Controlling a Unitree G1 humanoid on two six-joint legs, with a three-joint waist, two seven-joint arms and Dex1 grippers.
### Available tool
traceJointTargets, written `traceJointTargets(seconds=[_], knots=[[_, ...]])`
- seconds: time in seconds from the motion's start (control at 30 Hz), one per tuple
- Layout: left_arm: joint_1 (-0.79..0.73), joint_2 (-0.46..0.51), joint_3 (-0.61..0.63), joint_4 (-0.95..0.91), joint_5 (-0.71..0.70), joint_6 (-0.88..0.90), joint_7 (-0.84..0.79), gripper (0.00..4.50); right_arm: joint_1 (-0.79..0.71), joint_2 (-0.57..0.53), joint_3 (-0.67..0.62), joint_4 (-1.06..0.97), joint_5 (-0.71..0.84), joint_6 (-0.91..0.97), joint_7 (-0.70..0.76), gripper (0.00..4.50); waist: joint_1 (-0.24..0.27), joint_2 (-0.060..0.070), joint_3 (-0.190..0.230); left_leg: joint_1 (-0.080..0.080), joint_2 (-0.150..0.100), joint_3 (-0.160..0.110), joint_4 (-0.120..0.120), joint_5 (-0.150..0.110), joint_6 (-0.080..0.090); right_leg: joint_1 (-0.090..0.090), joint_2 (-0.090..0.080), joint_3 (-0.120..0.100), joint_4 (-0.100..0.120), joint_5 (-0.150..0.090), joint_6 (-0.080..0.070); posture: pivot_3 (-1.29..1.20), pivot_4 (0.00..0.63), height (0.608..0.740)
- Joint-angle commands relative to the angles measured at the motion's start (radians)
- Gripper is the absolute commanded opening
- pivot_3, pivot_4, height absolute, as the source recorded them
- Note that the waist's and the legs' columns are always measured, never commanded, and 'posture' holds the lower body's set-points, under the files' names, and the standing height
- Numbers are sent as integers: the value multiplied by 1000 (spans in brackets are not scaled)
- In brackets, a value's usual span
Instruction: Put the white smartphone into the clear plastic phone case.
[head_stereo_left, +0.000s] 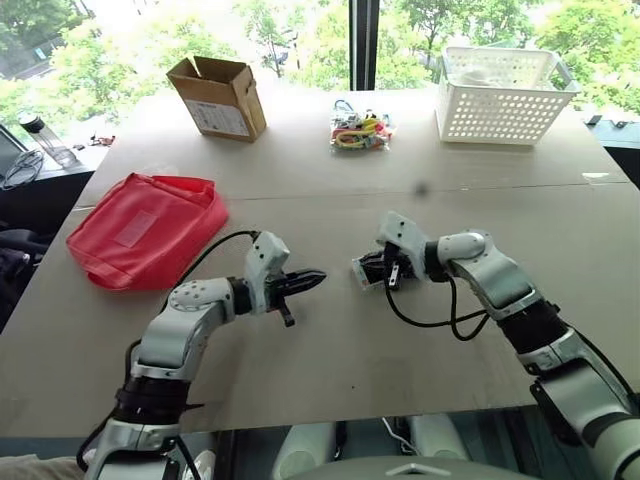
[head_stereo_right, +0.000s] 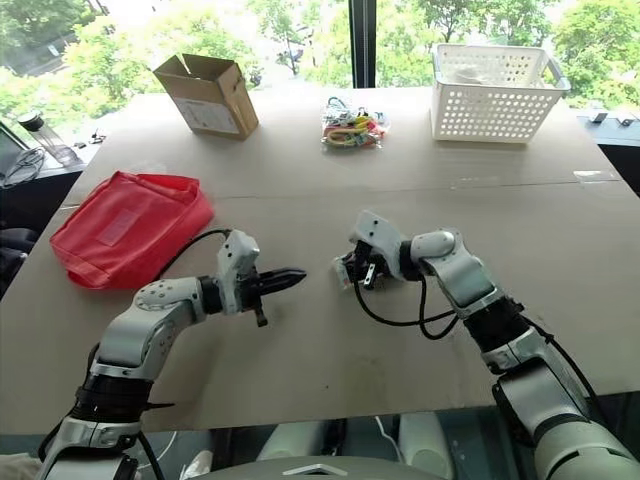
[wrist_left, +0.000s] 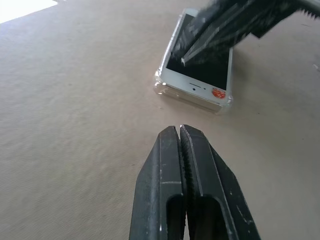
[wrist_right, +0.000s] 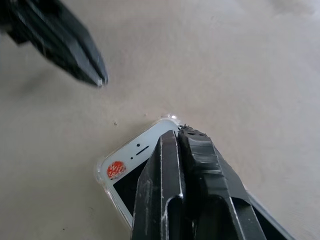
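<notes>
White smartphone (wrist_left: 200, 70) lay on the table (head_stereo_left: 330, 350), seated inside the clear plastic phone case (wrist_left: 159, 86). My right gripper (wrist_right: 178, 134), closed and empty, pressed its screen; my left gripper (wrist_left: 179, 131), closed and empty, hovered nearby. Seating looked nearly complete; next, press any corner not yet home.

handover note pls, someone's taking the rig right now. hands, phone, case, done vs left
Left hand: shut, holding nothing, just off the table, pointing at the phone from a short gap away.
Right hand: shut, holding nothing, tips over the phone's screen; whether they press on it cannot be told.
White smartphone: flat on the table, screen up, between the two hands.
Clear plastic phone case: its rim shows around the phone's near end and corners, so the phone looks to be in it.
Done: phone appears in the case.
Left: check that every corner is seated, then back both hands away.
</notes>
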Motion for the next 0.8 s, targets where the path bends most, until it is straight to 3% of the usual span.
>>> traceJointTargets(seconds=[0.03, 0.17, 0.33, 0.63, 0.8], knots=[[-45, -7, -53, 7, 40, -41, 3, 78, 6, -79, -95, -129, 1, 34, -42, 0, 0, 0, 0, 0, 0, 0, 0, 0, 0, 0, 0, 0, 0, 0, 0, 0, 150, 733], [-97, -28, -126, 111, 105, -90, 3, 78, 53, -212, -98, -105, -98, 6, -90, 0, -1, 0, 0, 0, 0, 0, -1, 0, 0, 0, 1, 0, -1, 0, 0, 0, 150, 733], [-145, -57, -178, 249, 165, -186, -13, 78, 69, -284, -28, -21, -202, -70, -95, 0, -1, 0, 0, 1, 0, 2, -1, 0, 0, 0, 0, 1, -1, 0, 0, 0, 150, 733], [-196, -99, -194, 426, 212, -332, -41, 78, 86, -174, 73, -132, -158, -77, -1, 0, 1, -1, -1, 9, 0, 2, -1, 0, 0, 7, 0, 2, 0, 0, 0, 0, 150, 733], [-202, -102, -192, 463, 224, -372, -47, 78, 109, -176, 78, -147, -192, -80, -13, 0, -4, -1, -2, 15, 1, 2, -2, 0, 0, 11, 0, 2, 4, 0, 0, 0, 150, 733]])
